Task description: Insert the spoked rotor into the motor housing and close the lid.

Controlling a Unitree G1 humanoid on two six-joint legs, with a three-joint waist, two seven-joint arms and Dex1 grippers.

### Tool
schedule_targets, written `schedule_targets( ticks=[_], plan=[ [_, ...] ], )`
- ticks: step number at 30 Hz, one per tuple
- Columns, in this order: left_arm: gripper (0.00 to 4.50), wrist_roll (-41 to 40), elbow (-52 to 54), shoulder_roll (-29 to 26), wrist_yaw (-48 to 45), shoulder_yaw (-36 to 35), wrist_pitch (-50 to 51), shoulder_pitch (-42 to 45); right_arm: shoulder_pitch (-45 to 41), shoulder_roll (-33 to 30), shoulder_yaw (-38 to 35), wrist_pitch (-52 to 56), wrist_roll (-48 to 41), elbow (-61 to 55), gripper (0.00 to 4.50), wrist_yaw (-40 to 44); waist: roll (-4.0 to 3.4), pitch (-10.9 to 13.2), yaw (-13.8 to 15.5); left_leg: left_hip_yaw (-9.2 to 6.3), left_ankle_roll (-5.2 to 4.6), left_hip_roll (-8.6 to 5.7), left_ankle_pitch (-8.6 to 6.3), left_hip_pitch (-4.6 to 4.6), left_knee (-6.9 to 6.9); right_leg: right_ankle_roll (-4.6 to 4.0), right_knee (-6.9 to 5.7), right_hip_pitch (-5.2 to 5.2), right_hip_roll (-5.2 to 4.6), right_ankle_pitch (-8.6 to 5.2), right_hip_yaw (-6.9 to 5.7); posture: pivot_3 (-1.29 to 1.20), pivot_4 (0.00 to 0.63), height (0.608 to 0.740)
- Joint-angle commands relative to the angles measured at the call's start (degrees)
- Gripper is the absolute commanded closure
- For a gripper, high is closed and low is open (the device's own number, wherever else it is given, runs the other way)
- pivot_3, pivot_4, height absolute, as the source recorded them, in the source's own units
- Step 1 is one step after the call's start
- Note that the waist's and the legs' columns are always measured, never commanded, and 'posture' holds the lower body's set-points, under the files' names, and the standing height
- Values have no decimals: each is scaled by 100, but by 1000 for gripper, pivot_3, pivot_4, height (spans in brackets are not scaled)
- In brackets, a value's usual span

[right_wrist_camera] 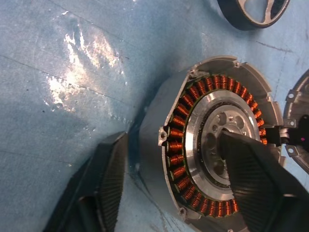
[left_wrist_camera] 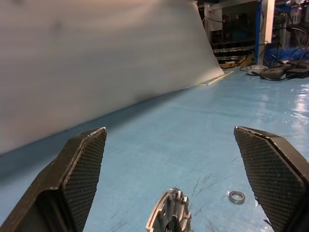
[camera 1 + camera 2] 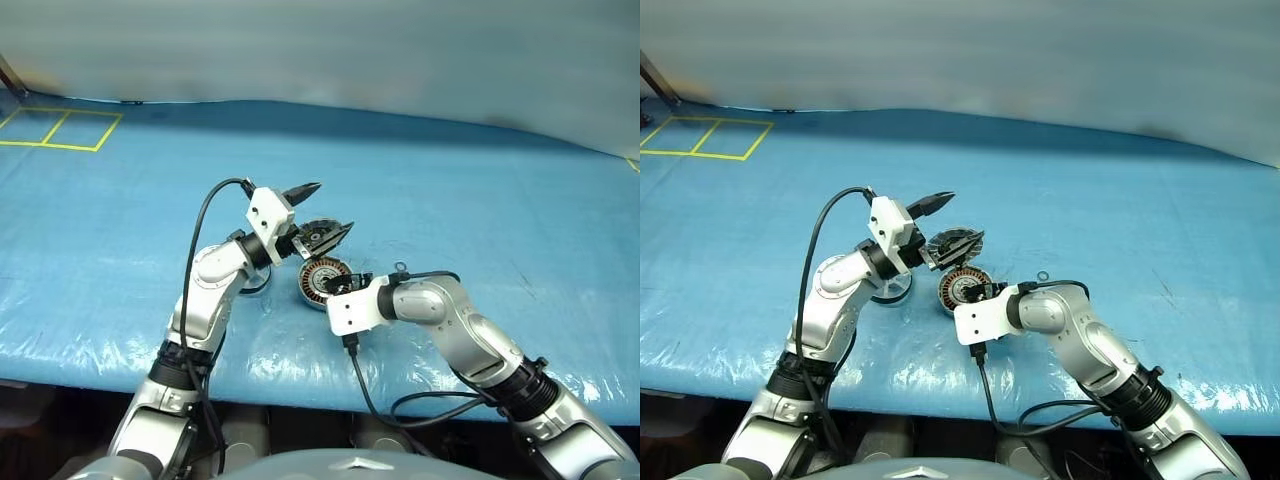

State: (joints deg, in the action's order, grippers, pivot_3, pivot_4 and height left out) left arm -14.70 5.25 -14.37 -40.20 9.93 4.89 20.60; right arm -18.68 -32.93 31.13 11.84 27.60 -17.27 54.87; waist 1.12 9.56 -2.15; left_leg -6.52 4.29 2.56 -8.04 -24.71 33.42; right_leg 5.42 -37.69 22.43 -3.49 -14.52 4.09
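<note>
While the housing (image 1: 215,154) lies on the blue bench (image 3: 500,200), its copper windings ringing a pale centre, the right pincer (image 1: 178,188) straddles its wall, one finger outside and one over the centre, not clamped. The left pincer (image 2: 181,183) hangs spread wide and empty above the upright lid (image 3: 322,238) just behind the housing. The rotor (image 3: 890,288) lies beside the left arm.

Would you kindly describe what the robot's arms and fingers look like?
Both arms are silver-grey metal with black joint rings and white wrist blocks. A black cable loops along each. The left gripper and right gripper each have two black, pointed fingers with cross-hatched pads.
</note>
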Motion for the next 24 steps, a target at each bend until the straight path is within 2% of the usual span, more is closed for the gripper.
schedule_targets(
  ticks=[1, 7, 10, 13, 17, 20, 24],
  plan=[
    [0, -143, 419, -118, -100, -46, 143, -115, 179, 235, -141, 118, -438, -333, 1210, 23, 1, 2, 0, 0, 0, 0, 0, 0, 0, 0, 0, 0, 0, 0, 0, 0, 150, 740],
    [0, -240, 615, -286, -138, -143, 245, -281, 316, 394, -511, 446, -1028, -743, 1210, 36, 0, 15, 5, 0, 0, 1, 0, -4, -2, -2, 0, 3, 0, -1, 0, 0, 150, 740],
    [0, -389, 779, -409, -169, -256, 331, -378, 485, 576, -1000, 695, -1795, -1036, 1210, 0, 1, 15, 10, -1, 0, 1, 0, -4, 0, -2, -1, 3, 0, -1, 0, 0, 150, 740],
    [0, -540, 917, -541, -213, -384, 399, -480, 629, 577, -1427, 876, -2171, -1145, 1210, -150, 1, 16, 8, -1, 0, 1, 0, -7, -2, -3, -1, 6, 0, -2, 0, 0, 150, 740],
    [0, -771, 1274, -883, -318, -725, 470, -816, 1068, 394, -2111, 1090, -2177, -1052, 1210, -705, -1, 17, 9, 0, 0, 2, 0, -9, -3, -5, 0, 9, 0, -3, 0, 0, 150, 740],
    [0, -1055, 1639, -1118, -349, -1128, 520, -1217, 1481, 570, -2765, 1175, -2489, -967, 1210, -1172, -1, 18, 9, 0, 0, 3, 0, -10, -9, -10, 0, 14, 0, -6, 0, 0, 150, 740],
    [0, -1035, 1842, -1379, -299, -1369, 571, -1654, 1677, 673, -3060, 1240, -2463, -649, 1210, -1693, -6, 21, 5, 3, 1, 5, -1, -9, -14, -15, -1, 18, -1, -9, 1, 0, 150, 740]
  ],
)
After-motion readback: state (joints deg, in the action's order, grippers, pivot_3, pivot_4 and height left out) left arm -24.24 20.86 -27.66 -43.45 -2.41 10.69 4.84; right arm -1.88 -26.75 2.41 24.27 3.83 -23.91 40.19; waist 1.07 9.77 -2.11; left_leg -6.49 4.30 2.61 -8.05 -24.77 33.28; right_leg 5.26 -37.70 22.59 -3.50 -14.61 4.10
